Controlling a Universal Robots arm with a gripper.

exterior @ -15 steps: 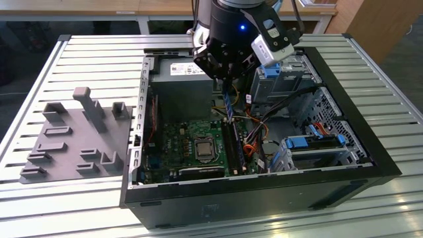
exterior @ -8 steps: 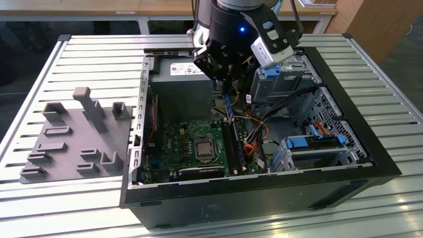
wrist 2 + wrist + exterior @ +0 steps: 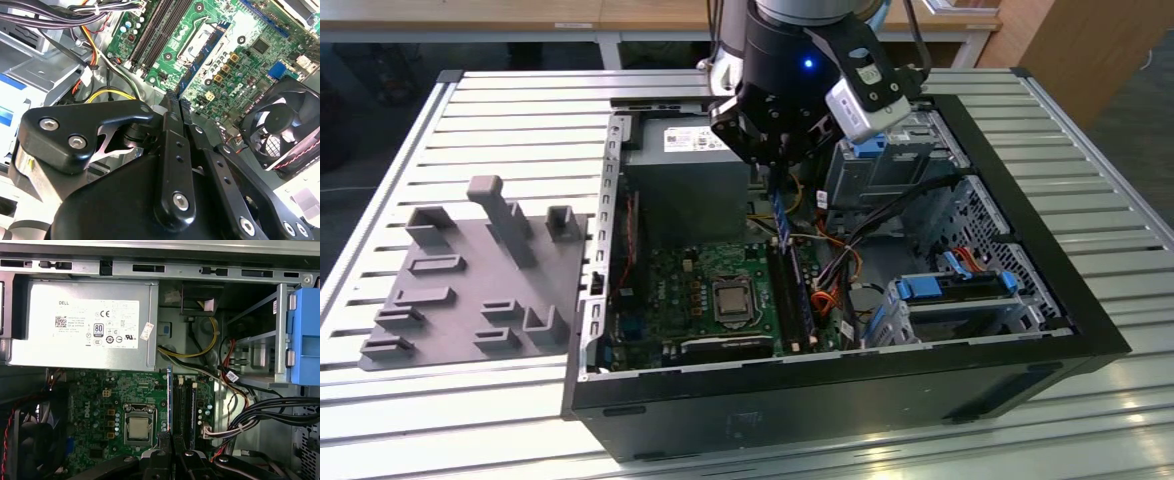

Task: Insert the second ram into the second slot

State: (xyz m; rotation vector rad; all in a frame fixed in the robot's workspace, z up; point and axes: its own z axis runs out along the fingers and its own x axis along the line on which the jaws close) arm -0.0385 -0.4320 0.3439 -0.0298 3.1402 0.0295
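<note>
My gripper [image 3: 778,165] hangs over the open computer case [image 3: 1067,300], shut on the second ram [image 3: 781,215]. The ram is a thin blue stick that points down toward the motherboard [image 3: 707,290]. In the first wrist view the ram [image 3: 169,400] shows edge-on, reaching out from the fingertips [image 3: 161,440] above the board, beside the long black memory slots [image 3: 181,405]. The second wrist view has the ram [image 3: 202,57] as a blue edge past the gripper [image 3: 172,102], lying apart from the slots [image 3: 160,25]. I cannot tell which slot is the second slot.
A grey power supply [image 3: 85,325] sits at the case's far end. The CPU socket [image 3: 137,430] lies beside the slots and a fan [image 3: 280,125] stands farther off. Cable bundles [image 3: 250,415] and blue drive caddies [image 3: 961,285] crowd the exterior view's right. A grey fixture [image 3: 480,280] lies outside the case.
</note>
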